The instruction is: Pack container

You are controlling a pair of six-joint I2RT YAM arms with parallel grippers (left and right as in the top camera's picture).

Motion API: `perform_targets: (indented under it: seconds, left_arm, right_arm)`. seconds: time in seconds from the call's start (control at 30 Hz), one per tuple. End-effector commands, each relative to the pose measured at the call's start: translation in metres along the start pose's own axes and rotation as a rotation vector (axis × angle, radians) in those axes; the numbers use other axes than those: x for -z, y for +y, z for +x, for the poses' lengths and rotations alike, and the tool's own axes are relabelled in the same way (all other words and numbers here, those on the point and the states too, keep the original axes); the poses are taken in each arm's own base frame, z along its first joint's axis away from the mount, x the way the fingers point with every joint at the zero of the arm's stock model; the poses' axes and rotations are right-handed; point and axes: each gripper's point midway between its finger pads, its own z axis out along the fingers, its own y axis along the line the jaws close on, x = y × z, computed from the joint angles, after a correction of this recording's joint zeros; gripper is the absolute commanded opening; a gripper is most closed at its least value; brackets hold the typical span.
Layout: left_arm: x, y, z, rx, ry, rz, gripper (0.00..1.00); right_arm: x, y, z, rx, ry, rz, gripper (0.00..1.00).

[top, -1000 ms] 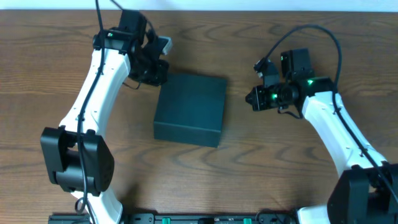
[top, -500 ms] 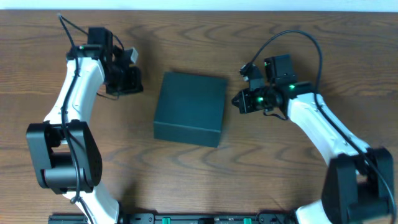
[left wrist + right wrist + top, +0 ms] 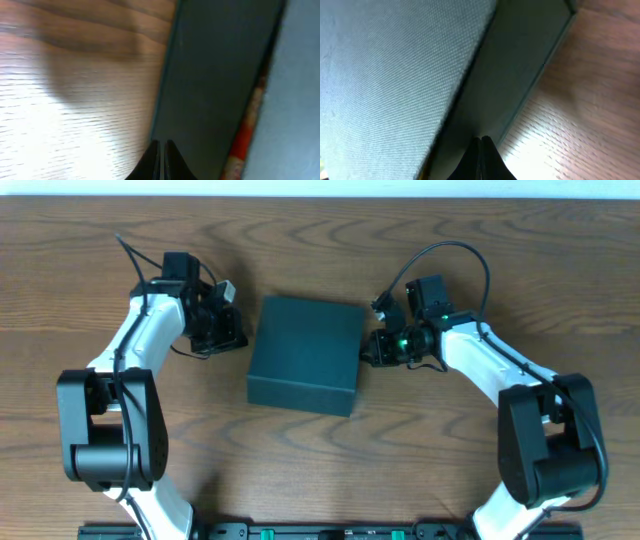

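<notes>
Container (image 3: 305, 352) closed on brown wood-grain table (image 3: 440, 455)

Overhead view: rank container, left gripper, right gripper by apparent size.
1. container: clearly the largest.
2. left gripper and right gripper: they look about alike, so I won't rank one over the other.
</notes>
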Motion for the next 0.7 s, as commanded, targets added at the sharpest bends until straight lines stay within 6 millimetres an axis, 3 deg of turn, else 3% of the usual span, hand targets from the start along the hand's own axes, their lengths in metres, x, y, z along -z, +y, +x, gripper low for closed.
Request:
perform_targets:
  seconds: [0.0, 0.37, 0.67]
  left_arm:
    - [-0.005, -0.011, 0.002, 0.013, 0.009, 0.026, 0.06]
    - [-0.023, -0.065, 0.002, -0.077, -0.004, 0.125, 0.06]
    - [-0.028, -0.077, 0.004, -0.077, 0.000, 0.133, 0.06]
  right_arm:
    - [-0.007, 0.014, 0.000, -0.002, -0.001, -0.042, 0.02]
    - [-0.007, 0.020, -0.019, 0.028, -0.072, -0.057, 0.02]
    - [0.002, 0.005, -0.045, -0.026, -0.175, -0.020, 0.02]
